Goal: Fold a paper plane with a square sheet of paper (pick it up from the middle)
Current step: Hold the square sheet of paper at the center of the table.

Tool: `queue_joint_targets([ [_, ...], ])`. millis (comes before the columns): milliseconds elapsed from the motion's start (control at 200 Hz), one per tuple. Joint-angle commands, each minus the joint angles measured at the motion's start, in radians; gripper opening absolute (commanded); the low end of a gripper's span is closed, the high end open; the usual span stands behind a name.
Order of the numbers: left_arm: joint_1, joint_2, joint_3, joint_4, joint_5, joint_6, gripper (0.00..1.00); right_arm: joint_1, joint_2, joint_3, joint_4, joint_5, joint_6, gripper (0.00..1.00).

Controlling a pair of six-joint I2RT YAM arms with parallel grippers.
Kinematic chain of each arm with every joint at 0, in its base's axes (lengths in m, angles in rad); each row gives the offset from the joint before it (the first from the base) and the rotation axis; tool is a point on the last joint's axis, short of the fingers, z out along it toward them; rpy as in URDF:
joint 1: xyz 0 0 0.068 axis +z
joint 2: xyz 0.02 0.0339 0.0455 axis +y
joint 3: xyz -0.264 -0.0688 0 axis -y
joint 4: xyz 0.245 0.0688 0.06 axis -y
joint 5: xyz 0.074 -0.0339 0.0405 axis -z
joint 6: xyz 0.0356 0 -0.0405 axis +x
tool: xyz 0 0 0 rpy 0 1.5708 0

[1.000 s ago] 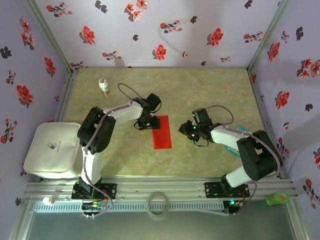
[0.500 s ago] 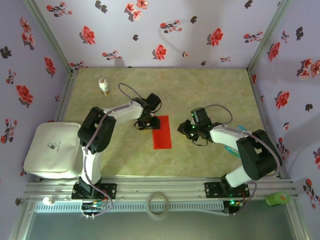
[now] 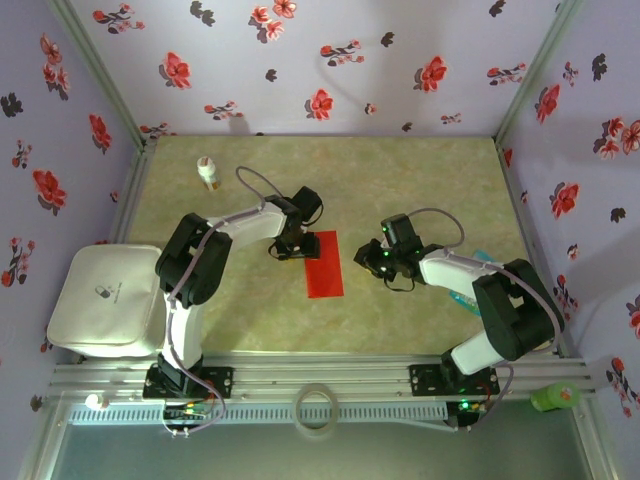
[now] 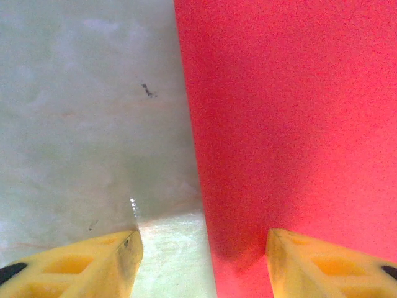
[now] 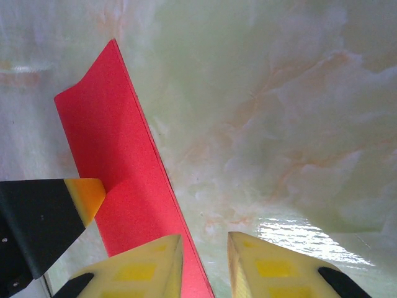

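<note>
The square sheet of paper (image 3: pixel 324 264) lies flat on the table as a narrow bright red rectangle, folded over. My left gripper (image 3: pixel 288 246) is at its far left corner, open. In the left wrist view the paper's (image 4: pixel 291 118) long edge runs between the fingers: one fingertip (image 4: pixel 322 264) rests over the red, the other (image 4: pixel 74 264) over bare table. My right gripper (image 3: pixel 372 262) hovers low at the paper's right edge. Its jaws stand a little apart in the right wrist view (image 5: pixel 205 264), with the paper's (image 5: pixel 118 161) edge running in beneath them and nothing gripped.
A small white bottle with an orange band (image 3: pixel 208 172) stands far left. A white pouch (image 3: pixel 105 300) lies off the table's left side. A teal card (image 3: pixel 468 292) sits under the right arm. A tape ring (image 3: pixel 317 408) and a green object (image 3: pixel 555 397) rest by the front rail.
My right gripper has crept slightly left and away from me, toward the paper's right edge. The left gripper and the paper have not moved.
</note>
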Motion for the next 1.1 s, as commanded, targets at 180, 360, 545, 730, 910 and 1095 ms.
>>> queue_joint_targets([
  [180, 0.013, 0.065, -0.011, 0.030, -0.043, -0.012, 0.58, 0.012, 0.015, 0.024, 0.000, 0.003, 0.007, 0.26],
  [360, 0.015, 0.068, -0.010, 0.034, -0.040, -0.007, 0.59, 0.015, 0.020, 0.030, 0.000, 0.002, 0.008, 0.26],
  [545, 0.014, 0.069, -0.011, 0.040, -0.031, -0.001, 0.59, 0.024, 0.034, 0.044, 0.008, -0.015, -0.004, 0.22],
  [730, 0.014, 0.070, -0.014, 0.053, -0.025, 0.017, 0.60, 0.037, 0.050, 0.058, -0.001, -0.008, -0.004, 0.23],
  [910, 0.013, 0.076, -0.012, 0.051, -0.033, 0.018, 0.60, 0.040, 0.056, 0.063, -0.001, -0.007, -0.004, 0.23],
  [1095, 0.014, 0.070, -0.018, 0.059, -0.040, 0.010, 0.59, 0.042, 0.059, 0.067, -0.004, -0.005, -0.004, 0.23],
])
